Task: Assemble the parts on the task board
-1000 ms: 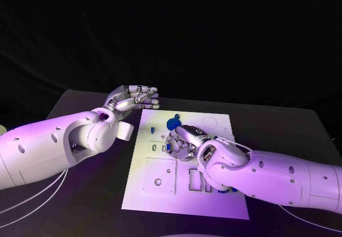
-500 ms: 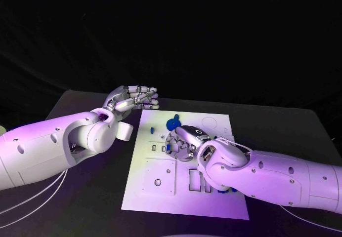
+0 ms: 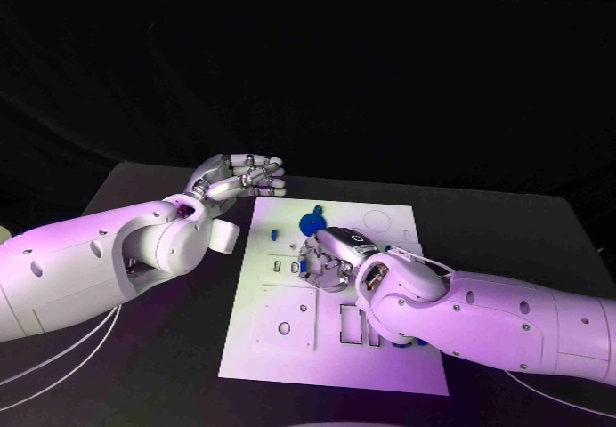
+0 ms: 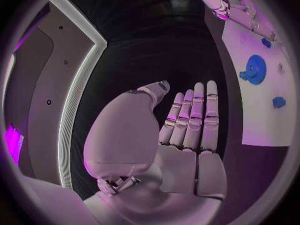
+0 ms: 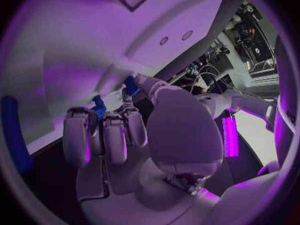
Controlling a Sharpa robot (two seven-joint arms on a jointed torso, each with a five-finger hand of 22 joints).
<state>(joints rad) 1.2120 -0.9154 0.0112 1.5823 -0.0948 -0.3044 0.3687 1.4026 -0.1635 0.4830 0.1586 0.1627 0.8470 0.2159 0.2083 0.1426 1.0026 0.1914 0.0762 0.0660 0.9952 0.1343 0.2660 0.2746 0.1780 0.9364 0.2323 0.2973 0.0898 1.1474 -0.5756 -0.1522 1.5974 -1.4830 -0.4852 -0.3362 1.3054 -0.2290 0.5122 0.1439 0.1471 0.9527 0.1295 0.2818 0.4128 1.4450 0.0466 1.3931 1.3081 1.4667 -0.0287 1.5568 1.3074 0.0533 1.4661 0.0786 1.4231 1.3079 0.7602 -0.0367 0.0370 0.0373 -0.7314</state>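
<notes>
Left hand (image 3: 239, 177) fingers apart, empty; right hand (image 3: 331, 258) fingers seemingly pinch a blue part (image 5: 99, 108) on the task board (image 3: 276, 347)

Violet light washes the scene. In the head view it falls brightest on the board (image 3: 336, 307) and the white arms, while the table (image 3: 514, 231) stays dim and the background is black. The right arm casts a soft shadow on the board beside it. Both wrist views are fisheye circles in dark frames; straight edges bow toward the rim. The right hand (image 5: 119, 135) looks soft and slightly blurred up close; a bright magenta strip glares near its rim. The left hand (image 4: 181, 135) is fairly sharp
</notes>
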